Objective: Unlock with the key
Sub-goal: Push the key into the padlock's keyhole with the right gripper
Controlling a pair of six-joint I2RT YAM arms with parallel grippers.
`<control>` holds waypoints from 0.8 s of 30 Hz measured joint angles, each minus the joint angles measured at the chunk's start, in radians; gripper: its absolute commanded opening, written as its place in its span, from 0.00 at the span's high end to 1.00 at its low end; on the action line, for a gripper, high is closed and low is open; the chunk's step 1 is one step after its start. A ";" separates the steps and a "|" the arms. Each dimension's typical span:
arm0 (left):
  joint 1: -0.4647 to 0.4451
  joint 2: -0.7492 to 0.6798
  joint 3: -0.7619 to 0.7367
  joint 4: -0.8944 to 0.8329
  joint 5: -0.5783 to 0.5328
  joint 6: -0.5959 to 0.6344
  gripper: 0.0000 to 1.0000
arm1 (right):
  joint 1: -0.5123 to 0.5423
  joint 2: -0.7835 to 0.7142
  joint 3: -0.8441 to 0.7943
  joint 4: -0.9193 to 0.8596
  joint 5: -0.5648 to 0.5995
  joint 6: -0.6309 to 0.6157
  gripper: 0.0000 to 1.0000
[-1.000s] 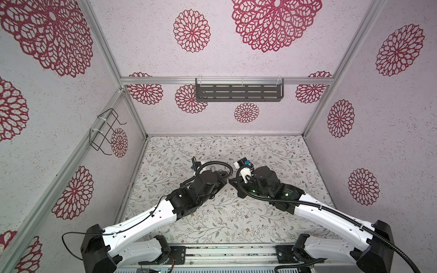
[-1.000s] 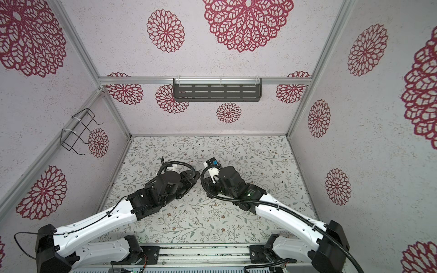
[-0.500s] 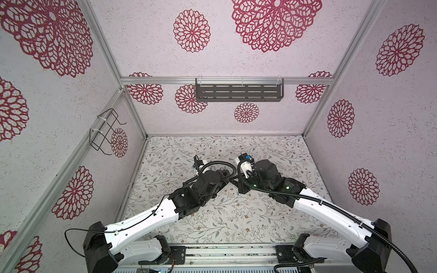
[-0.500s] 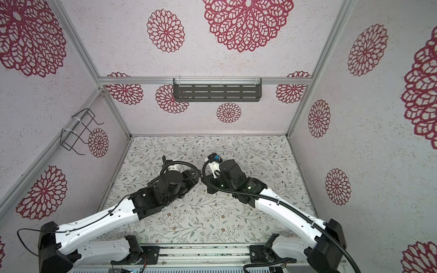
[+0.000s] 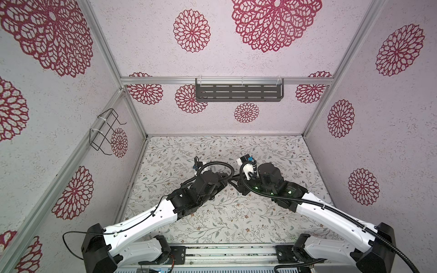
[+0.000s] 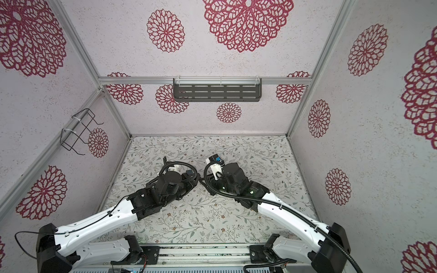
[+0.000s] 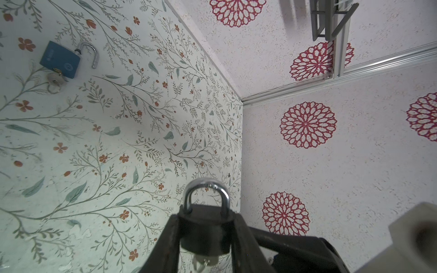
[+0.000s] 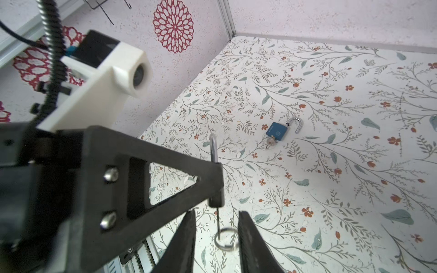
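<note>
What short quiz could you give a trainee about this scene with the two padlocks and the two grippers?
1. Fill in: the blue padlock lying on the table is ____ (locked or open).
2. The left gripper holds: A) the black padlock; B) the blue padlock; C) nothing.
3. True or false: the right gripper is clamped shut on the key in the black padlock.

Key: 1 open; 2 A; 3 false, its jaws stand apart on either side of the key.

Black padlock (image 7: 204, 232), blue padlock (image 7: 59, 59), leafy floral tabletop (image 7: 118, 141), red-rosette walls (image 7: 331, 165)
</note>
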 measured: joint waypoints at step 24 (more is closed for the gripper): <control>0.000 0.000 -0.029 0.056 -0.006 -0.060 1.00 | 0.012 -0.010 -0.139 0.180 0.047 0.114 0.86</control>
